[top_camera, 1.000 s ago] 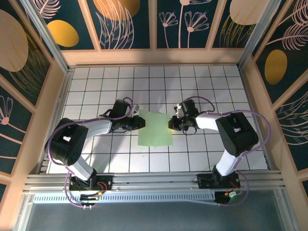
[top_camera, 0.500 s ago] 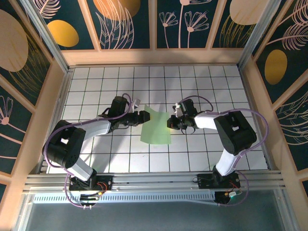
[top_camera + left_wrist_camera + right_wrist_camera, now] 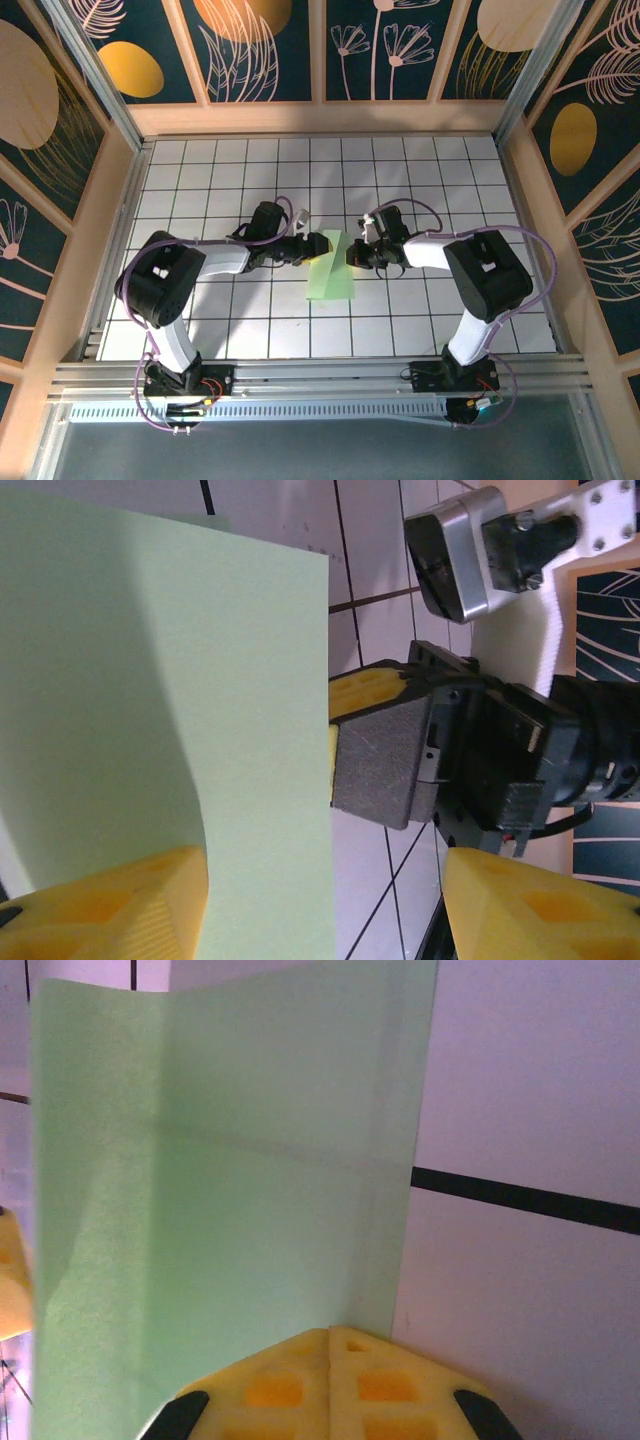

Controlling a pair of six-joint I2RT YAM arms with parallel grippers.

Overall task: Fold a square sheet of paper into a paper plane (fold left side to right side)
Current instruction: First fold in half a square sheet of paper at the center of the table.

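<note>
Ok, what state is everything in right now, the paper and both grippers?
Pale green square sheet of paper: half folded, left side lifted and curling over toward the right, not creased flat.
Left gripper: open, fingers wide apart, not pinching the paper.
Right gripper: shut on the paper's right edge.

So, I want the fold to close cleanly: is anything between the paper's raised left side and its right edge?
Only the right fingers, clamped on the paper's right edge where the raised side would land. Nothing else visible lies between.
</note>
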